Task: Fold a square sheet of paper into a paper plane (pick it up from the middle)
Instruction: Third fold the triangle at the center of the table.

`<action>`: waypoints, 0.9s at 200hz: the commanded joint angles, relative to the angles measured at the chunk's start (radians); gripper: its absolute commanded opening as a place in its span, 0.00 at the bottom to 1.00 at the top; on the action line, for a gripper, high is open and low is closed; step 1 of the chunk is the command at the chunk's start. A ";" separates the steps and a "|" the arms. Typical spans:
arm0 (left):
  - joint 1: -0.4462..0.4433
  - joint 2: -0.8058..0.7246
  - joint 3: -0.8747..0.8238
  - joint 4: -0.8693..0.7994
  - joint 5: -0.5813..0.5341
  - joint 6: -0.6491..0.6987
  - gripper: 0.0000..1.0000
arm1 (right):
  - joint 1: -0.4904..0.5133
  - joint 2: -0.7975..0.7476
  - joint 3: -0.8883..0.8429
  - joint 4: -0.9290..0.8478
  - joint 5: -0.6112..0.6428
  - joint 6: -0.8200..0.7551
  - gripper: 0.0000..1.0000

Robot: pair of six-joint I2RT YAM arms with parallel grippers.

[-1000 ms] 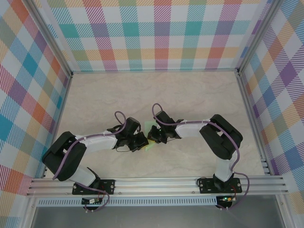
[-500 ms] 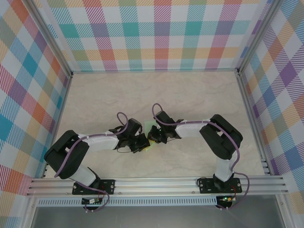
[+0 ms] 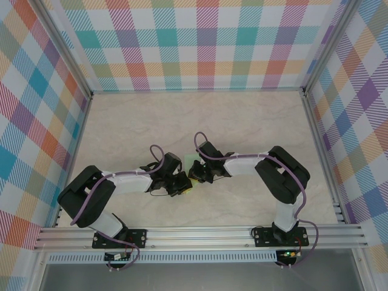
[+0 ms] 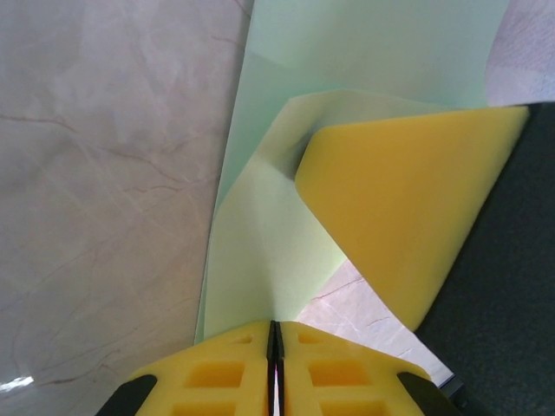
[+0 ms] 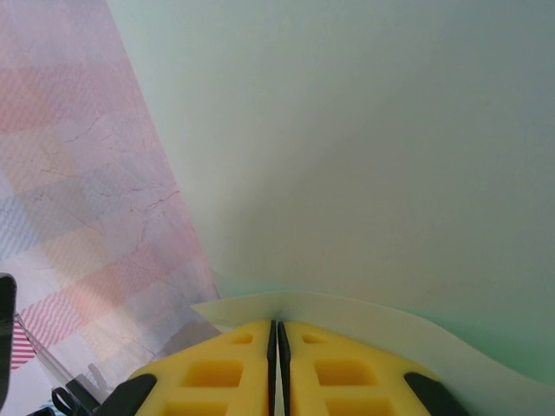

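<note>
Left fingers (image 4: 217,374) and right fingers (image 5: 217,374) both clamped tight on the paper (image 4: 260,251), close together over the desk (image 4: 104,173).

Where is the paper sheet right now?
In the top view, the square sheet of paper is at mid-table, pinched by both the left gripper and the right gripper where the two arms meet.

left pincer (image 3: 185,186) nudged rightward, closer to the right pincer (image 3: 194,178); less mint-green paper (image 3: 193,159) showing between them
</note>
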 commanded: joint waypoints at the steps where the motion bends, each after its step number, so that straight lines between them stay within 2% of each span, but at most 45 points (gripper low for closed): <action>1: -0.014 -0.048 0.010 -0.054 -0.014 0.010 0.12 | -0.008 -0.031 0.012 -0.101 0.006 -0.037 0.13; 37: -0.014 -0.100 -0.003 -0.080 -0.062 0.017 0.14 | -0.010 -0.055 0.022 -0.114 0.000 -0.060 0.13; 88: -0.014 -0.042 -0.013 0.001 -0.010 0.003 0.13 | -0.011 -0.026 0.025 -0.112 -0.014 -0.054 0.13; 180: -0.018 -0.021 -0.021 0.037 0.023 -0.001 0.13 | -0.011 0.006 0.040 -0.114 -0.014 -0.049 0.13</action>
